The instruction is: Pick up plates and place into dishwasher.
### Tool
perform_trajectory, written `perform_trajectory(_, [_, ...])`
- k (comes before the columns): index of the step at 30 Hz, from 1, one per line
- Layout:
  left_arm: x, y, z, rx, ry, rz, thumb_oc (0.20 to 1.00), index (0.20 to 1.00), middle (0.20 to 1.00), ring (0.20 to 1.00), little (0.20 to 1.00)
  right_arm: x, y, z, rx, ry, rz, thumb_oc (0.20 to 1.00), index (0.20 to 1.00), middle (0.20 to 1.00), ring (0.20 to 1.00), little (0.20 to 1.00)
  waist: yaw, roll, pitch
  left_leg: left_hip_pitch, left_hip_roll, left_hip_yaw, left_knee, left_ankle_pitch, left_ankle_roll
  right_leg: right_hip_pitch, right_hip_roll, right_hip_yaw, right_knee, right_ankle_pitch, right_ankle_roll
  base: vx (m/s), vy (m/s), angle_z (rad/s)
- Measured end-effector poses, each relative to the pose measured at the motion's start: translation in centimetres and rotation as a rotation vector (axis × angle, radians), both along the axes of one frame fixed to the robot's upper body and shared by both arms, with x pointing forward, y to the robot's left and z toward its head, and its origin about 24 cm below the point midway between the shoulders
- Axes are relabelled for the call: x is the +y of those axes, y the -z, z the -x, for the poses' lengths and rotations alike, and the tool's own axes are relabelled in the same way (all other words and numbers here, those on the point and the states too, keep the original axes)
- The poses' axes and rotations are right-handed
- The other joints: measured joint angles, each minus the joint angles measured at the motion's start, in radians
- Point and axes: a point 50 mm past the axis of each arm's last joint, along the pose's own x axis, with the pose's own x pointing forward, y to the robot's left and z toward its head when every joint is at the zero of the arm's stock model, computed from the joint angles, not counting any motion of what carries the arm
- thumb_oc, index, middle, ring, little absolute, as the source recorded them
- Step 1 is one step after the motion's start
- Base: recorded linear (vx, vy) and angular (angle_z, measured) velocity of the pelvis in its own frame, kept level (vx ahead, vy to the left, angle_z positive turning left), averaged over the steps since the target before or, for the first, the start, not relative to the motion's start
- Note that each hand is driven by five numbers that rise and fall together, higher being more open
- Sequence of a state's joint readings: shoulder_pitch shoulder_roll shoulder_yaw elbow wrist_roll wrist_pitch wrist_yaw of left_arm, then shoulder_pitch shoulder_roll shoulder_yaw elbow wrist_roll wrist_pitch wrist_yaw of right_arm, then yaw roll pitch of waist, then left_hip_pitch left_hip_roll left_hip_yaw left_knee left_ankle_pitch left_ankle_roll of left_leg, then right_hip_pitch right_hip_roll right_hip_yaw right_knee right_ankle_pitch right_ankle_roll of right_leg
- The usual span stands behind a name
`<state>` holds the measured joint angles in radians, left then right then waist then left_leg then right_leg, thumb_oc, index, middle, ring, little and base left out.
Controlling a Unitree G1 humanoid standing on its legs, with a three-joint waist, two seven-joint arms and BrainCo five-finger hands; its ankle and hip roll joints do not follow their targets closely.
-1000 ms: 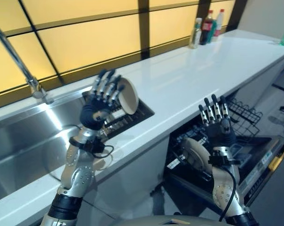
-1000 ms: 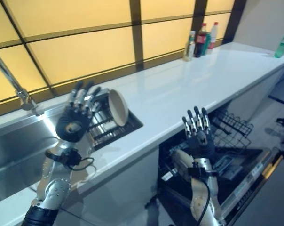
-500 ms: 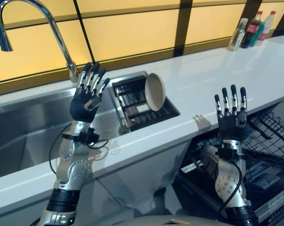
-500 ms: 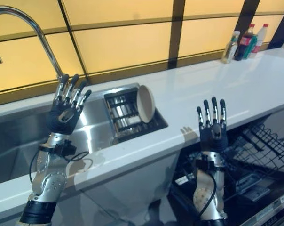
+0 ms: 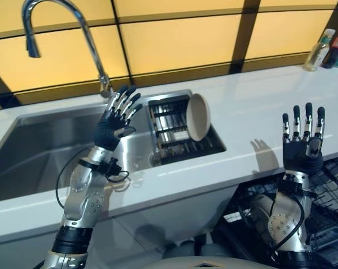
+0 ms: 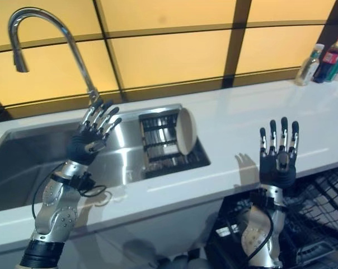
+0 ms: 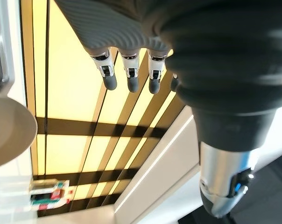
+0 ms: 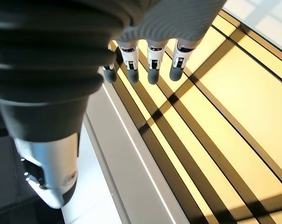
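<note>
A beige plate [image 5: 198,116] stands on edge in a dark slatted rack [image 5: 177,137] set into the counter, right of the sink; its rim [image 7: 5,133] also shows in the left wrist view. My left hand [image 5: 110,131] is raised over the sink's right end, left of the rack and apart from the plate, fingers [image 7: 129,74] straight and holding nothing. My right hand [image 5: 302,158] is held up in front of the counter edge, above the open dishwasher's black wire rack [image 6: 325,196], fingers [image 8: 152,65] straight and empty.
A tall curved tap [image 5: 62,22] rises behind the steel sink [image 5: 34,157]. The white counter [image 5: 258,120] runs to the right, with bottles [image 6: 325,59] at its far end by the yellow panelled wall.
The camera has swung left, bringing the tap and sink into view. Both hands stay raised and open. The gap between my left hand and the plate has widened.
</note>
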<state>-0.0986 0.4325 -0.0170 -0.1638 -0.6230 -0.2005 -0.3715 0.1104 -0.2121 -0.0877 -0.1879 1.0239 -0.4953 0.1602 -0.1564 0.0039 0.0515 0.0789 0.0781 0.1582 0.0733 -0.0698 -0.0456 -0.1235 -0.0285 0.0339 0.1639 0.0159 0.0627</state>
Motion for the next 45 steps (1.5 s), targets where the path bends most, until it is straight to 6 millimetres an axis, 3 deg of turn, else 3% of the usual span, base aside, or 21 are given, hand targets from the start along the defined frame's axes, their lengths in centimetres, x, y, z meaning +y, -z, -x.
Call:
perform_trajectory(5, [1.0, -1.4, -1.5, -0.081, -0.09, -0.357, 1.0, 1.0, 1.0, 1.0, 1.0, 0.0, 0.3, -0.2, 0.044, -0.024, 0.009, 1.0, 1.0, 1.0, 1.0, 1.0, -0.035, 0.024, -0.023, 0.032, 0.021, 0.01, -0.034, 0.004, -0.029, 0.018, 0.035, 0.013, -0.023, 0.003, -0.029, 0.15, -0.084, -0.14])
perform_trajectory(7, [1.9, -2.6, -2.9, -0.143, -0.182, -0.504, 1.0, 1.0, 1.0, 1.0, 1.0, 0.1, 0.5, -0.6, 0.079, -0.068, 0.046, 1.0, 1.0, 1.0, 1.0, 1.0, -0.048, 0.027, -0.026, 0.026, 0.021, 0.001, 0.014, -0.021, -0.053, 0.009, 0.04, 0.033, -0.002, -0.012, -0.047, 0.12, -0.039, -0.27])
perform_trajectory(9, [3.1, -3.2, -3.5, -0.174, -0.265, -0.58, 1.0, 1.0, 1.0, 1.0, 1.0, 0.2, 0.5, -0.8, 0.098, -0.103, 0.077, 1.0, 1.0, 1.0, 1.0, 1.0, -0.047, 0.035, -0.032, 0.012, 0.017, -0.037, 0.061, -0.055, -0.042, -0.006, 0.046, 0.063, 0.021, -0.022, -0.045, 0.14, 0.061, -0.47])
perform_trajectory(11, [4.3, -3.4, -3.6, -0.196, -0.332, -0.672, 1.0, 1.0, 1.0, 1.0, 1.0, 0.0, 0.4, -0.9, 0.103, -0.113, 0.102, 1.0, 1.0, 1.0, 1.0, 1.0, -0.044, 0.042, -0.037, 0.014, -0.007, -0.134, 0.041, -0.071, -0.022, -0.033, 0.049, 0.112, 0.034, -0.016, -0.037, 0.1, 0.095, -0.66])
perform_trajectory(12, [4.8, -3.5, -3.7, -0.203, -0.365, -0.713, 1.0, 1.0, 1.0, 1.0, 1.0, -0.1, 0.5, -0.9, 0.109, -0.114, 0.107, 1.0, 1.0, 1.0, 1.0, 1.0, -0.046, 0.045, -0.035, 0.012, -0.014, -0.143, 0.031, -0.071, -0.026, -0.042, 0.05, 0.12, 0.049, -0.015, -0.03, 0.07, 0.119, -0.45])
perform_trajectory(17, [6.5, -2.4, -4.1, -0.21, -0.462, -0.862, 1.0, 1.0, 1.0, 1.0, 1.0, -0.7, 0.9, -0.6, 0.129, -0.118, 0.098, 1.0, 1.0, 1.0, 1.0, 1.0, -0.076, 0.05, -0.031, 0.039, -0.049, -0.116, -0.019, -0.053, 0.002, -0.038, 0.007, 0.137, 0.033, -0.007, 0.004, 0.08, 0.126, -0.11])
perform_trajectory(22, [8.4, -3.2, -4.3, -0.228, -0.541, -0.978, 1.0, 1.0, 1.0, 1.0, 1.0, -0.5, 1.5, -0.5, 0.176, -0.164, 0.107, 1.0, 1.0, 1.0, 1.0, 1.0, -0.104, 0.067, -0.023, 0.051, -0.06, -0.096, -0.035, -0.046, 0.0, -0.035, -0.004, 0.141, 0.023, 0.003, 0.015, 0.11, 0.052, -0.11])
perform_trajectory(27, [7.5, -2.2, -4.6, -0.218, -0.548, -0.922, 1.0, 1.0, 1.0, 1.0, 1.0, -0.4, 2.1, -0.2, 0.217, -0.203, 0.117, 1.0, 1.0, 1.0, 1.0, 1.0, -0.106, 0.065, -0.015, 0.068, -0.057, -0.074, -0.039, -0.046, -0.001, -0.032, 0.005, 0.148, 0.023, 0.003, 0.014, 0.11, 0.0, -0.12])
perform_trajectory(33, [6.5, -1.7, -4.7, -0.228, -0.556, -0.856, 1.0, 1.0, 1.0, 1.0, 1.0, -0.4, 2.0, -0.3, 0.212, -0.223, 0.136, 1.0, 1.0, 1.0, 1.0, 1.0, -0.112, 0.038, 0.033, 0.043, -0.059, -0.071, -0.018, -0.049, -0.003, -0.058, 0.005, 0.151, 0.035, 0.003, 0.014, 0.0, 0.0, 0.0])
perform_trajectory(39, [6.0, -2.0, -4.7, -0.263, -0.552, -0.884, 1.0, 1.0, 1.0, 1.0, 1.0, -0.8, 1.7, -0.4, 0.22, -0.248, 0.16, 1.0, 1.0, 1.0, 1.0, 1.0, -0.109, 0.024, 0.074, 0.005, -0.054, -0.073, 0.02, -0.057, -0.011, -0.085, 0.008, 0.149, 0.056, 0.005, 0.012, -0.01, -0.015, 0.01])
perform_trajectory(45, [4.8, -3.1, -5.7, -0.341, -0.521, -1.022, 1.0, 1.0, 1.0, 1.0, 1.0, -0.8, 1.7, -0.6, 0.231, -0.266, 0.158, 1.0, 1.0, 1.0, 1.0, 1.0, -0.114, 0.019, 0.102, -0.019, -0.049, -0.072, 0.046, -0.064, -0.013, -0.097, 0.007, 0.146, 0.059, 0.009, 0.007, 0.09, -0.007, 0.01])
